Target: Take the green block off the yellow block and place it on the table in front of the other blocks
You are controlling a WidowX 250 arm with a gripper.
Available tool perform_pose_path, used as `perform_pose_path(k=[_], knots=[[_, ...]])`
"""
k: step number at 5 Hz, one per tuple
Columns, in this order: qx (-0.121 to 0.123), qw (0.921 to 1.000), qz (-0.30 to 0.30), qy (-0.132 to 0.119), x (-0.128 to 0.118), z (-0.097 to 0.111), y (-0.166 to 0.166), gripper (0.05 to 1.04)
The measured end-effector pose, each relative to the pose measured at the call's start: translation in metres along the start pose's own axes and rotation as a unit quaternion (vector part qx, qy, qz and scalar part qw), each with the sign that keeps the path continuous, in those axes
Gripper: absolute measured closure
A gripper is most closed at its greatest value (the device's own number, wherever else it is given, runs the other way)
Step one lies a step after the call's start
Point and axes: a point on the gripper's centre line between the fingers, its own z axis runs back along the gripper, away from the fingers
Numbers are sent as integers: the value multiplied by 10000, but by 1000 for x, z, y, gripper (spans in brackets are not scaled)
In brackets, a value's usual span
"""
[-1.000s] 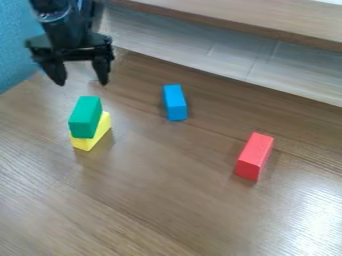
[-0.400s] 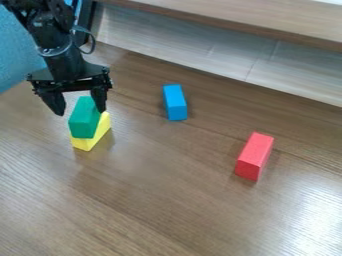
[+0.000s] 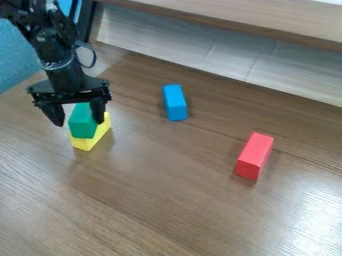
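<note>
Four blocks are on the wooden tabletop [image 3: 167, 190]: one green, one yellow, one blue and one red. The green block [image 3: 82, 126] is the landmark. It rests on top of the yellow block [image 3: 87, 143], which sits at a slightly different angle, so part of it juts out below the green block on the near side and to the right, as the camera sees it.

The one gripper [image 3: 79, 120] hangs over the green block, its two fingers spread well apart and pointing down, one at the block's left and one at its right. Whether either finger touches the block cannot be told.

The blue block [image 3: 175, 102] lies to the right of the green block and somewhat farther from the camera. The red block [image 3: 254, 157] lies well to the right of the green block and nearer the camera. Bare wood separates the green block from both, and a wide stretch of tabletop extends on its near side.

Beyond the green block, the tabletop's far edge slants along a pale panel [image 3: 194, 50], with a wooden ledge [image 3: 234, 22] above it. A blue surface [image 3: 17, 62] borders the tabletop to the upper left of the green block.
</note>
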Motion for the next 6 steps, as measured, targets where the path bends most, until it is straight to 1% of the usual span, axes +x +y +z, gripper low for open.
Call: perform_pose_path(k=[1, 2, 3, 4, 5, 6], knots=[[63, 9998, 170, -38, -3, -3, 2, 449], [-25, 9998, 157, -82, -5, -1, -4, 491], [-393, 9970, -385, -543, 0, 29, -40, 491], [-787, 9897, -969, -700, -7, 48, -76, 491], [-1090, 9803, -1521, -629, -22, 53, -108, 491], [-1258, 9724, -1906, -475, -43, 49, -123, 491]])
